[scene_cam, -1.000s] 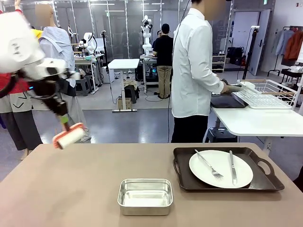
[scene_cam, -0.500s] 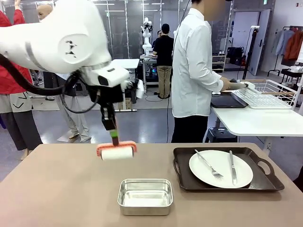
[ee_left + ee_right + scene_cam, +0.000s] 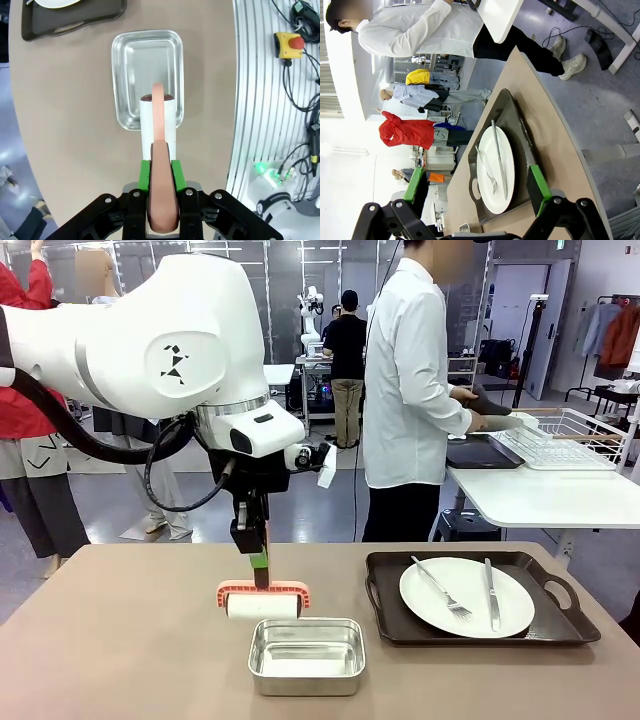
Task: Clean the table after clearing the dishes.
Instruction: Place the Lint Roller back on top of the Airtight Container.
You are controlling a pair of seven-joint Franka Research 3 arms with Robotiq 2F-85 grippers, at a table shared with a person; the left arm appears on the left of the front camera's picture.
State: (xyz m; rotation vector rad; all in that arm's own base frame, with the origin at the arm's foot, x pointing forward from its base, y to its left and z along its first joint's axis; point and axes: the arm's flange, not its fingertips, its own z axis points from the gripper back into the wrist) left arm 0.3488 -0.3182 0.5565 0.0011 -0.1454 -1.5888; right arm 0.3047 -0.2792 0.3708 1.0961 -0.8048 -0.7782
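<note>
Firmly, left pincer (image 3: 161,171) grips a pink-handled roller (image 3: 263,604) (by the steel pan (image 3: 306,656)); right pincer (image 3: 476,186) gapes wide, empty.

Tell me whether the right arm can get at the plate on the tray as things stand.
Probably yes: the right gripper is open, the plate lies straight ahead, nothing between.

Bulky white arm (image 3: 150,350), small black logo (image 3: 174,360), thick black cable (image 3: 60,420), black fingers (image 3: 134,210), green pads (image 3: 145,172)
</note>
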